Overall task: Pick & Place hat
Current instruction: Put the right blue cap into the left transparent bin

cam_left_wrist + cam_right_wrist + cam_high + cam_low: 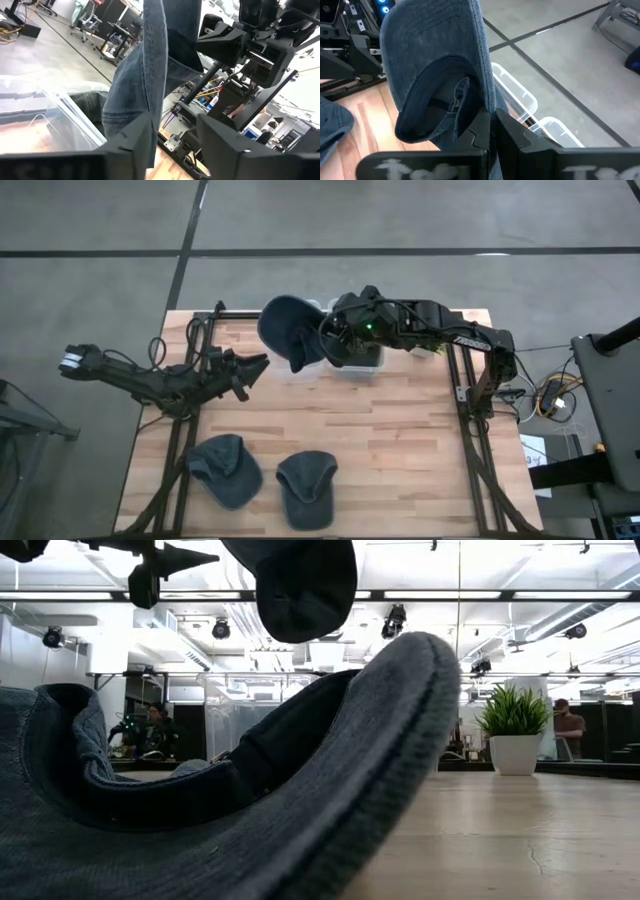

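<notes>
On table two hats (228, 470), third hat (290, 330) aloft

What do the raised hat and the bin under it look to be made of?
Raised hat: soft blue denim-like cloth, matte; rows of stitching and a faded wash show, and it droops from the right gripper. Bin: clear, glossy plastic, probably rigid; the floor shows through its walls and rim.
</notes>
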Motion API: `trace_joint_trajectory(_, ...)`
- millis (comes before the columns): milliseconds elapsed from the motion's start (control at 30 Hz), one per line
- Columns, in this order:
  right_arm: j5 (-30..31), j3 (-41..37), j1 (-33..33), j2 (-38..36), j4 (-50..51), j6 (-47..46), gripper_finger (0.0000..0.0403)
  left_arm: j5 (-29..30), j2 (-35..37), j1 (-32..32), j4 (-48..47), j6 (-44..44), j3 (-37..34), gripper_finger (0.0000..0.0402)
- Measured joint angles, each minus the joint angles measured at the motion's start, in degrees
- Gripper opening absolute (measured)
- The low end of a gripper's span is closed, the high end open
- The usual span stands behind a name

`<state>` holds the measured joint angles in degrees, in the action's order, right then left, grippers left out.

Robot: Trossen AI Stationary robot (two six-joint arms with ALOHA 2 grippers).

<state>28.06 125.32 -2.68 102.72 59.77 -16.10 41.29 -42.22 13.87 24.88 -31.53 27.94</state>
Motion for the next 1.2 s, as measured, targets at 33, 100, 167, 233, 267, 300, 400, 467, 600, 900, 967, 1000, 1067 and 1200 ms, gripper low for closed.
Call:
trace_joint_trajectory(33, -0.01, -0.01, 0.0, 0.0, 0.0, 0.0, 0.0008, -0.01, 0.0, 0.0, -0.01, 0.23, 0.0, 0.0173)
trace_joint_trajectory(100, 0.01, -0.04, 0.0, 0.0, 0.0, -0.2, 0.0008, -0.01, 0.0, 0.0, -0.02, 1.75, 0.0, 0.021)
trace_joint_trajectory(167, 0.01, -0.04, 0.0, 0.0, -0.03, -0.24, 0.0008, 0.02, 0.0, -0.02, 0.09, 2.49, 0.0, 0.0241)
trace_joint_trajectory(233, 0.01, -0.04, 0.0, 0.0, -0.09, -0.75, 0.0008, 0.91, 0.0, -0.01, 0.28, 2.32, 0.0, 0.0264)
trace_joint_trajectory(267, 0.0, -0.04, 0.02, 0.0, -0.09, -1.09, 0.0008, 1.21, 0.0, -0.02, 0.43, 2.43, 0.0, 0.0272)
trace_joint_trajectory(300, 0.01, -0.04, 0.02, 0.0, -0.09, -1.32, 0.0008, 1.36, 0.0, -0.02, 0.49, 3.0, 0.0, 0.0277)
trace_joint_trajectory(400, 0.01, -0.07, 0.02, 0.0, -0.17, -1.99, 0.0008, 2.3, -0.3, -0.02, 0.57, 4.73, 0.0, 0.0283)
trace_joint_trajectory(467, 0.01, -0.07, 0.02, 0.0, -0.3, -2.22, 0.0008, 2.33, -0.64, -0.04, 0.64, 5.5, 0.0, 0.0284)
trace_joint_trajectory(600, 0.01, -0.07, 0.02, 0.0, -0.45, -2.86, 0.0008, 2.35, -1.62, -0.19, 2.59, 8.36, 0.0, 0.0284)
trace_joint_trajectory(900, 0.01, -0.2, 0.02, 0.0, -1.01, -3.43, 0.0008, 3.25, -6.03, -0.51, 11.59, 19.21, 0.42, 0.0284)
trace_joint_trajectory(967, 0.01, -0.23, 0.02, 0.0, -1.68, -3.42, 0.0008, 5.07, -6.98, -0.6, 11.64, 20.28, 1.14, 0.0284)
trace_joint_trajectory(1000, 0.02, -0.25, 0.02, 0.0, -1.88, -3.39, 0.0008, 5.95, -7.42, -0.69, 11.65, 20.83, 1.46, 0.0284)
trace_joint_trajectory(1067, 0.01, -0.28, 0.02, 0.0, -1.88, -3.41, 0.0008, 7.3, -8.35, -0.7, 11.65, 21.62, 2.02, 0.0284)
trace_joint_trajectory(1200, 0.01, -0.28, 0.03, 0.0, -1.86, -3.32, 0.0008, 9.04, -9.56, -0.95, 11.62, 23.1, 3.0, 0.0284)
